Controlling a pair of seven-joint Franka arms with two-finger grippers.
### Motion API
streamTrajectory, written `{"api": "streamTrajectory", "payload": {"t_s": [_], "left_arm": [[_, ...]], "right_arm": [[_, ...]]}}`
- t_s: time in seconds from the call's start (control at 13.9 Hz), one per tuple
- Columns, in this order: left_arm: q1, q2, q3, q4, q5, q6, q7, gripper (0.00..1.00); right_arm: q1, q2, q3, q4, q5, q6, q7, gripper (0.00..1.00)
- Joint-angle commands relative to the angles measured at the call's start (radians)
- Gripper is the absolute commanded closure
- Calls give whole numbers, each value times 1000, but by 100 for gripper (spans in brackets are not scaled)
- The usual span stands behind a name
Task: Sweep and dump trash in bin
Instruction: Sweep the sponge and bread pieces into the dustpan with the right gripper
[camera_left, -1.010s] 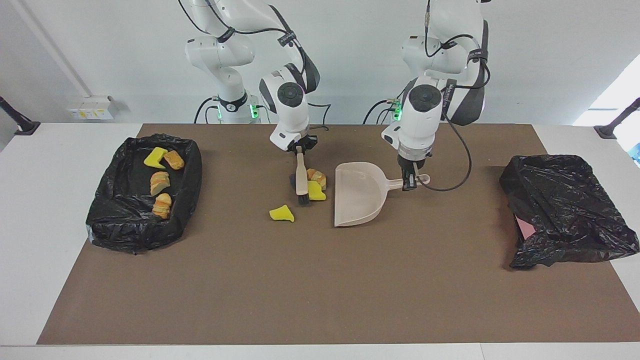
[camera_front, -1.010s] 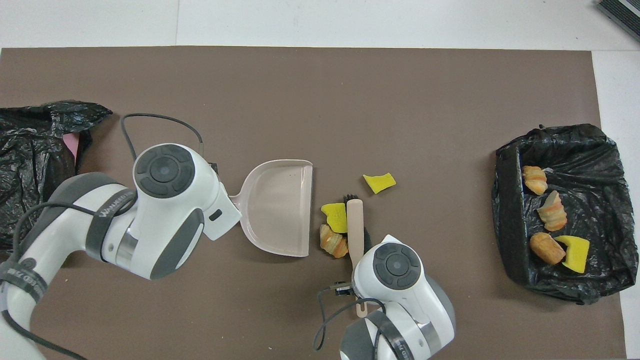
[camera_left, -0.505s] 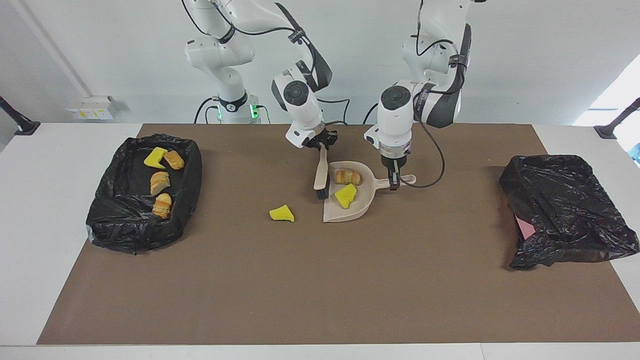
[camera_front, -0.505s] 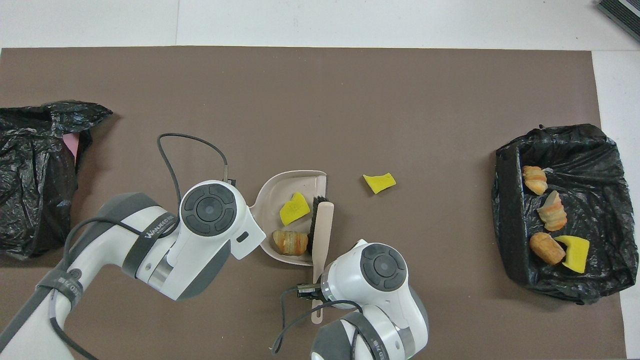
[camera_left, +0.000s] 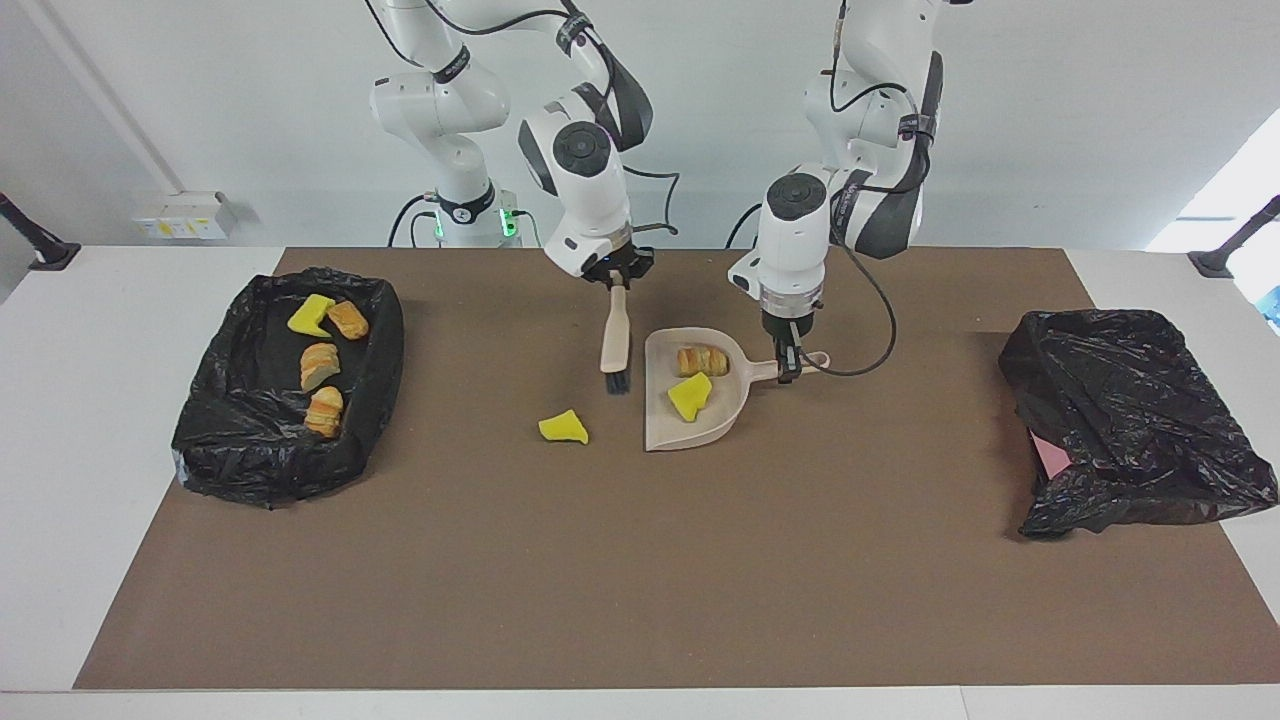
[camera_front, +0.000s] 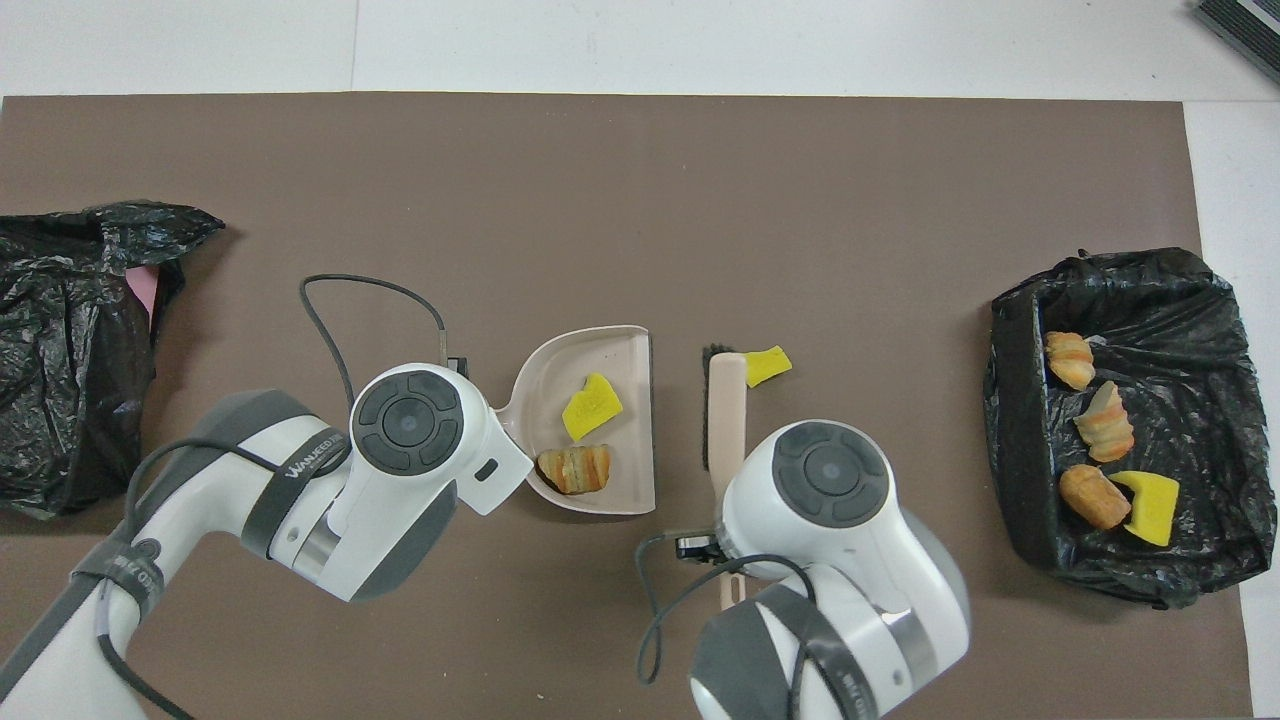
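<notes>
Two pieces in the pan, one loose on the mat

Two pieces of trash sit inside the beige plastic dustpan (camera_left: 690, 395): a tan bread-like lump (camera_left: 702, 360) near the handle and a yellow sponge chunk (camera_left: 689, 396) closer to the open lip. I have the left gripper (camera_left: 789, 362) clenched on the pan's handle, with the pan flat on the brown mat (camera_left: 640, 560). The right gripper (camera_left: 614, 283) grasps the beige brush with black bristles (camera_left: 614, 345) by its handle, bristles hanging just beside the pan's lip, toward the right arm's end of the table.

One more yellow sponge wedge (camera_left: 563, 427) lies loose on the mat, near the brush tip and apart from the pan. Four pieces already rest in the black-lined bin (camera_left: 215, 430) at the right arm's end. A second black-bagged bin (camera_left: 1130, 420) sits at the left arm's end.

Risks, as I judge them:
- Sponge is light; a hard stroke may flick the wedge past the lip.
- Tilting the pan lip-down in transit would spill the chunk nearest the edge.
- Pan handle grip is narrow; the pan could pivot when lifted.
</notes>
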Motion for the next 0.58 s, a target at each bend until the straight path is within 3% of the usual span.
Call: {"api": "streamTrajectory", "payload": {"t_s": [0.0,0.14,0.29,0.5], "left_arm": [[-17,-17,6,24,-15,-66,-100,100],[-28,-17,3,36,-14,-119,-157,100],[-54,-21,3,35,-14,-128,-238,100],[-76,-32,1,22,-14,-142,-292,100]], "right_arm": [[-66,166,15,190,-288,-188,-35,100],[-53,291,15,313,-479,-270,-131,100],[-53,391,18,358,-675,-276,-192,100],[-20,438,18,354,-722,-276,-221,100]]}}
